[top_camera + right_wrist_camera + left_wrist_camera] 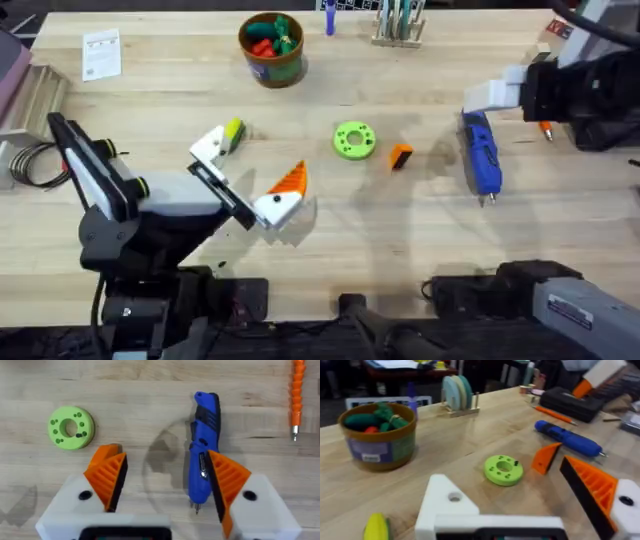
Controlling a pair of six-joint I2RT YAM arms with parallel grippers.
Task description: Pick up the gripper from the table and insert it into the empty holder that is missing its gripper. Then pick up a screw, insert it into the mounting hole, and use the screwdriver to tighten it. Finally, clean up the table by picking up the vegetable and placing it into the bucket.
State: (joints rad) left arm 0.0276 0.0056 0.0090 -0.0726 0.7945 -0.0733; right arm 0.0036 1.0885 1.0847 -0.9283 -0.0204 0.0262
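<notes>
Lying loose on the wooden worktop (330, 230), the small orange gripper (400, 156) sits just beside the green disc (354, 140), on the side toward the blue screwdriver (481, 155). In the left wrist view the same wedge (546, 457) stands near the disc (503, 470), with the screwdriver (567, 438) farther back.

The left tool (250, 175) stands wide open low over the worktop. One of its white mounts, the holder (208, 148), carries no orange pad (its bare mounting hole is plain in the left wrist view (451, 505)), while the other finger has its orange ribbed pad (592, 487) in place. The yellow-green vegetable (233, 133) lies touching or just beside the bare holder; from the left wrist camera it shows at the frame's lower corner (376, 527).

The right tool (165, 485) hangs over the screwdriver, spread wide and holding nothing, with the blue body (202, 462) lying on the worktop close against one orange pad (227, 480). A thin orange-handled driver (298, 397) lies apart at the side.

The brown bucket (271, 60) stands at the far side of the worktop, well apart from the vegetable, with red and green toy vegetables (270, 35) inside it.
</notes>
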